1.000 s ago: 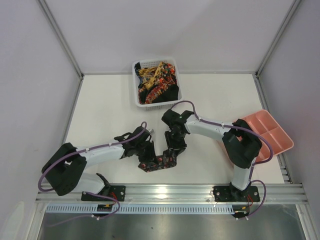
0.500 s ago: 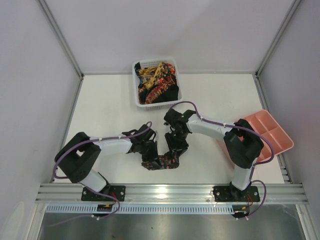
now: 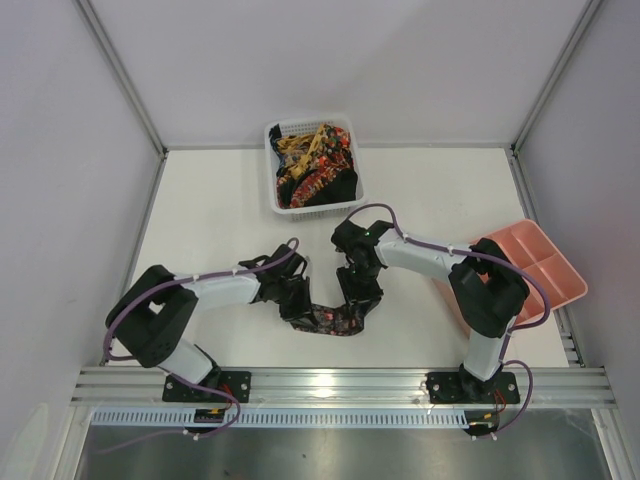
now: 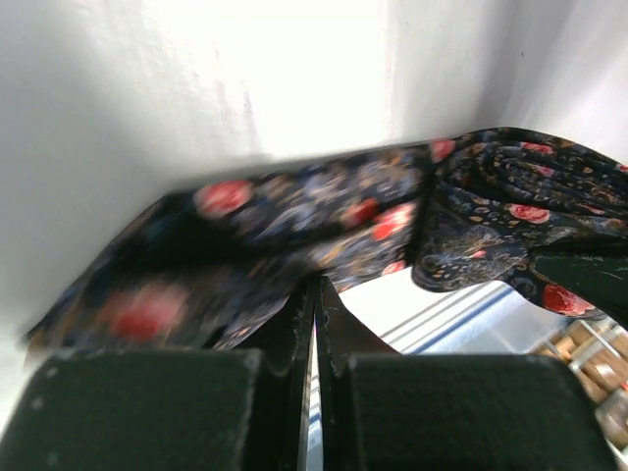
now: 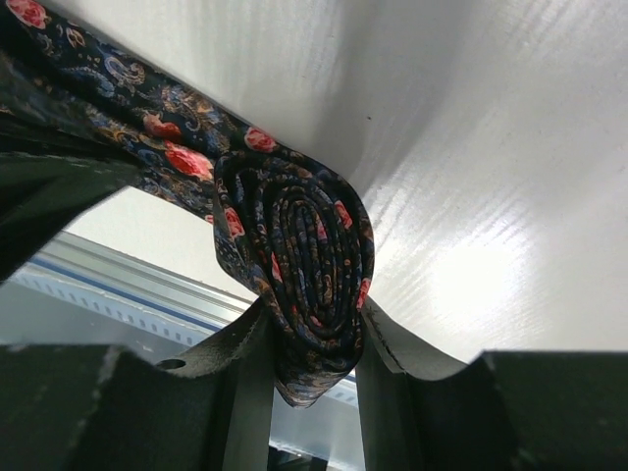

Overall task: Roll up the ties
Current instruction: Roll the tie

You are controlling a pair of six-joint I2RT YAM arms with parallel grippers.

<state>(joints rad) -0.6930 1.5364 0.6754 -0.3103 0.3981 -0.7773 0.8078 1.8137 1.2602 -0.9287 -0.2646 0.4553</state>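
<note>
Left arm (image 3: 215, 290) and right arm (image 3: 420, 258) both white tubes with chunky black joint housings; purple cables (image 3: 370, 207) looping along each; black base plates (image 3: 470, 385) at the bottom; matte black fingers (image 4: 147, 407), kinda grainy up close

White mesh basket (image 3: 273, 180) at far edge of white table (image 3: 200, 220); pink compartment tray (image 3: 545, 262) at right edge.

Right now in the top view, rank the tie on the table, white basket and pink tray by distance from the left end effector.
1. The tie, touching the left end effector.
2. The white basket, table's far side.
3. The pink tray, far right edge.
</note>
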